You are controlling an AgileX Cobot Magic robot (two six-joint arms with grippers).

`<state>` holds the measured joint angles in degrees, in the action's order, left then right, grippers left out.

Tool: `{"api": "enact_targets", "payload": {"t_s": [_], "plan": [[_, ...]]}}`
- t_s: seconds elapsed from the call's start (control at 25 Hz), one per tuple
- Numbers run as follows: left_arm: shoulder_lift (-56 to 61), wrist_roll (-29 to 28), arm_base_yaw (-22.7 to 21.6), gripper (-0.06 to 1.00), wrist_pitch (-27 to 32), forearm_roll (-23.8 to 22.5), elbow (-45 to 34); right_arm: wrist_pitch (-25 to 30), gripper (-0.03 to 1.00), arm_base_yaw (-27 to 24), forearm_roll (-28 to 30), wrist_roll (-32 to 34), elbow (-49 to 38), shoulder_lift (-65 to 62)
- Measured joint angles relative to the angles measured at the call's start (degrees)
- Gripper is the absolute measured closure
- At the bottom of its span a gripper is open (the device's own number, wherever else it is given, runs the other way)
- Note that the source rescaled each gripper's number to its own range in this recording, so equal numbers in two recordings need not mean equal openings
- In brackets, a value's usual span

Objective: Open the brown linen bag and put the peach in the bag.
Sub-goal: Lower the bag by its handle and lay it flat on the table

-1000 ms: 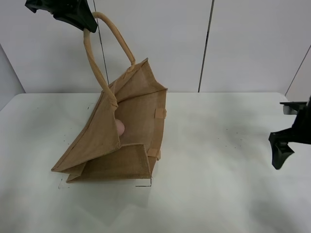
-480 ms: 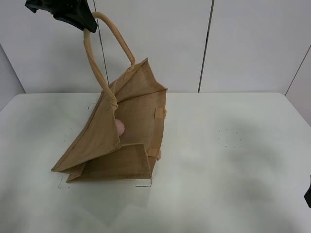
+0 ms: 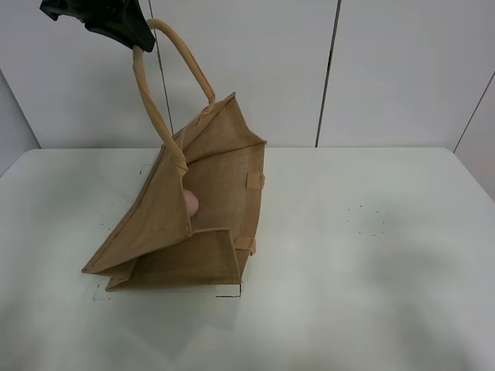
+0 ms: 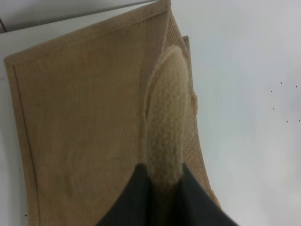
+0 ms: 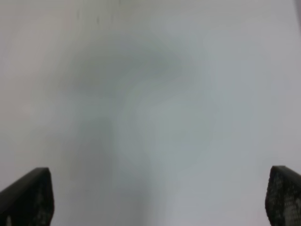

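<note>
The white table (image 3: 371,255) spreads across the lower frame; on its left half the brown linen bag (image 3: 166,232) stands tipped, base at the lower left, mouth gaping toward the right, its length slanting up to the upper right; at the upper left the left gripper (image 3: 138,45) pinches one beige handle (image 3: 155,100) tight and holds that side aloft; the right gripper (image 5: 157,195) is out of the high view, fingers spread wide over plain tabletop; the peach (image 3: 190,203) sits inside the bag, below and right of the left fingers, half hidden by the near wall; to my eye only lowering the handle remains, and nothing blocks that.
</note>
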<state>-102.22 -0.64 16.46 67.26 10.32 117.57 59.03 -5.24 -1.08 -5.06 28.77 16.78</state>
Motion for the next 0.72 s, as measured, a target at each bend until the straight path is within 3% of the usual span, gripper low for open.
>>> {"api": "enact_targets", "payload": {"t_s": [0.72], "plan": [[0.0, 0.0, 0.0, 0.94, 0.0, 0.0, 0.0, 0.0, -0.03, 2.2, -0.3, 0.0, -0.1, -17.0]]}}
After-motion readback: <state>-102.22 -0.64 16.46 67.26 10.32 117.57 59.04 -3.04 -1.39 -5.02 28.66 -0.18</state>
